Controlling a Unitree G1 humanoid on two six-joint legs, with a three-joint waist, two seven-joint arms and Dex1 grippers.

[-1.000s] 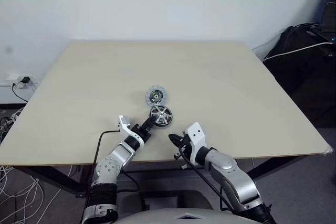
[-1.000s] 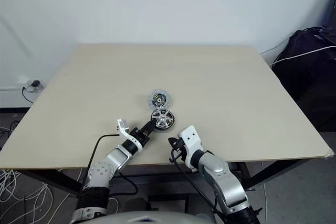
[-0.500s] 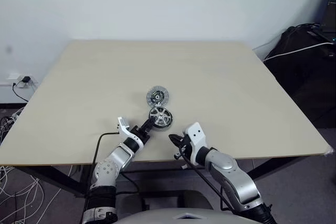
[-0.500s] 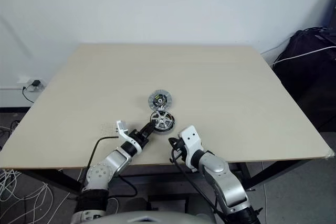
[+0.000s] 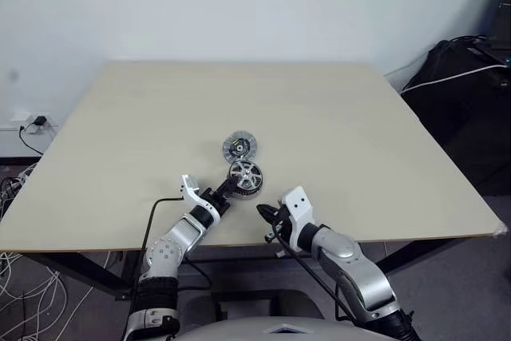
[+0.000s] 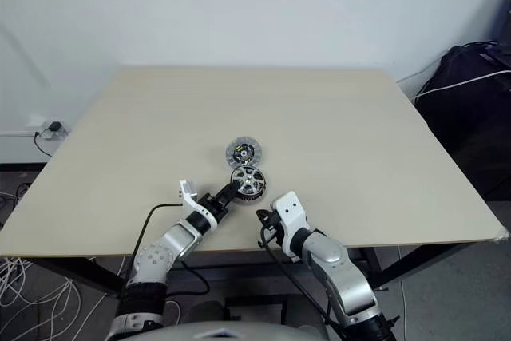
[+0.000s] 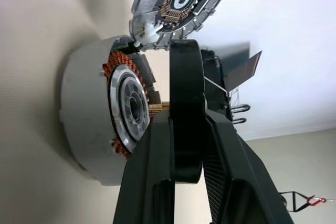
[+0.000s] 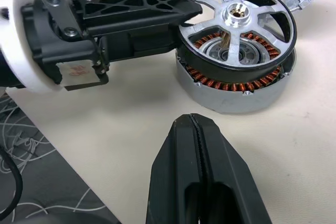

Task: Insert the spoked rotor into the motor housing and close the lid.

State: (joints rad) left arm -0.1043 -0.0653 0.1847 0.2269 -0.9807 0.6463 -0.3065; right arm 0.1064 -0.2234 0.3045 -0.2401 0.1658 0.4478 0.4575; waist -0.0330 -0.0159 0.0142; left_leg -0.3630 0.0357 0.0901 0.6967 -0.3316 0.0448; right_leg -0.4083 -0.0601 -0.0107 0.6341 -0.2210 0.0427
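The spoked rotor [image 8: 239, 24] sits clamped by its black rim between the fingers of the left gripper [image 5: 230, 183], held just above the motor housing [image 8: 236, 85] near the front edge of the table [image 5: 359, 133], about midway along it. The rotor lies nearly flat but slightly tilted, its silver hub facing up, its short shaft pointing down and its underside facing the ring of copper windings; a gap shows between rim and housing on the side toward the right gripper. The housing rests flat on the table with its open side up. The lid [image 5: 239, 147] lies flat just behind the housing, toward the table's middle, its inner face with dark centre turned up. The right gripper [image 8: 195, 129] hovers close to the front edge, beside the housing, its fingers pressed together and empty.
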